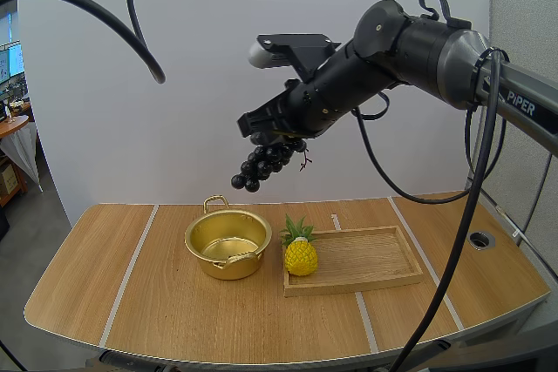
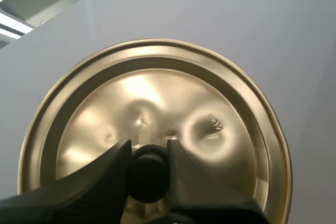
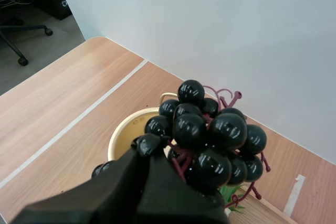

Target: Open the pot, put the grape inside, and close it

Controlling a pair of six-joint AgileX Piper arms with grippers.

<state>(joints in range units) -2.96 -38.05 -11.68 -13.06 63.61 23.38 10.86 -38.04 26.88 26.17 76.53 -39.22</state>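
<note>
Fingers (image 3: 118,179) of the right gripper (image 1: 261,132) are shown closed on the top of the bunch of grapes (image 1: 263,165), which is held hanging in the air over the open pot (image 1: 228,264). The pot is stood on the table (image 1: 131,302), just left of a wooden tray (image 1: 370,259). A pineapple (image 1: 300,255) is seen at the tray's left end, close beside the pot. The lid (image 2: 210,103) is held high above the table by the left gripper (image 2: 148,148), whose fingers (image 2: 105,171) are clamped narrowly on the lid's black knob (image 2: 148,177).
</note>
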